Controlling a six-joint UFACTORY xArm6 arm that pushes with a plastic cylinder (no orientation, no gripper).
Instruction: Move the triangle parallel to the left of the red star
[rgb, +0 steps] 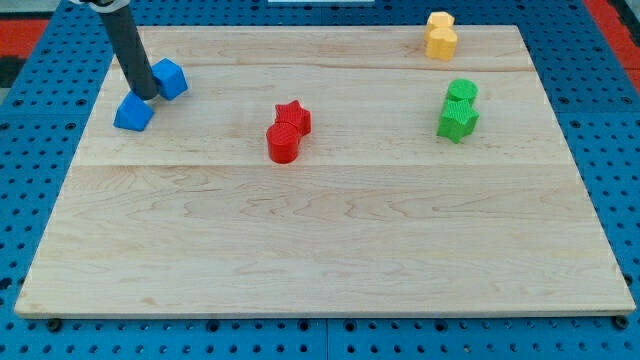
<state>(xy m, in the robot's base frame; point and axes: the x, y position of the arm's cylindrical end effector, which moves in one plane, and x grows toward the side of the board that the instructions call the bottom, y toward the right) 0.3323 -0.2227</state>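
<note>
Dark and straight, my rod carries no pincer, so nothing opens, closes or grips; it ends in my tip (145, 95). In the single camera view, my tip sits near the board's upper left corner, wedged between two blue blocks. The blue triangle (133, 113) lies just below and to the view's left of my tip, apparently touching it. The blue cube-like block (170, 78) lies just to the tip's right and slightly higher.

The red star (294, 117) is near the board's centre, well apart from the triangle, with a red cylinder (283, 143) touching its lower left side. Bare wood separates the triangle from the red pair. Two green blocks (459, 109) touch each other at the view's right, and two yellow blocks (440, 35) sit at the top right edge.

The wooden board (320, 250) is pale and planked, resting on a blue pegboard table (620, 120).
</note>
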